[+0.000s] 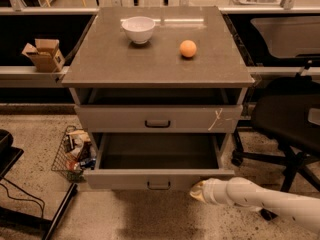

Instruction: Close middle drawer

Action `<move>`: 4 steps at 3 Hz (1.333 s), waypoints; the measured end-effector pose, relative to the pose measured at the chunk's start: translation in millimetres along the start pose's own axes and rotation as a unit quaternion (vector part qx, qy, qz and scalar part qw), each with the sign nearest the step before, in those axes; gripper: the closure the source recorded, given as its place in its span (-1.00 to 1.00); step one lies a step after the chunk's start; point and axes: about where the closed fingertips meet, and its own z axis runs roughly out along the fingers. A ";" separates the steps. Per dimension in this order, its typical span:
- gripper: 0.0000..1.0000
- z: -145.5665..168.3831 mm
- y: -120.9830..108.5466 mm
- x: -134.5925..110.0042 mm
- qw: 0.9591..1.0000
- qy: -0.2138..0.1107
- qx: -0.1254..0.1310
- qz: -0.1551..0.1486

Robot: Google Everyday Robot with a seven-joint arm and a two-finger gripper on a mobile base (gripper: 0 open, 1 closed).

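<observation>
Middle drawer point(158, 155): pulled well out of the table point(160, 66), its dark inside open to view and nothing visible in it.
Drawer front: plain grey, lowest and nearest in the view, with a small dark handle point(159, 185) at its centre.
Pincer point(197, 192): low at the right of the view, just at the lower right corner of the drawer front, right of the handle; whether it touches the front cannot be told.
Pincer state: cannot tell (only a pale yellowish tip shows, pointing left toward the drawer).
Arm point(265, 201): white, coming in from the lower right edge and lying nearly level above the floor.
Upper drawer point(125, 118): above the open one, grey front with white scratch marks near its right end and a dark handle in the middle.
Tabletop: a white bowl point(138, 29) at the back left, an orange point(188, 48) to its right, the two well apart.
Left of the table: a wire basket point(70, 156) of odds and ends on the floor, and a cardboard box point(44, 54) on a ledge higher up.
Right of the table: a black chair point(290, 119) on castors.
</observation>
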 end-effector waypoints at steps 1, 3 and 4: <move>1.00 -0.8 1.2 0.6 1.000 0.000 0.001 0.000; 1.00 -2.7 -37.2 9.4 1.000 -0.006 0.029 0.008; 1.00 -6.5 -67.7 12.9 0.999 -0.009 0.052 0.011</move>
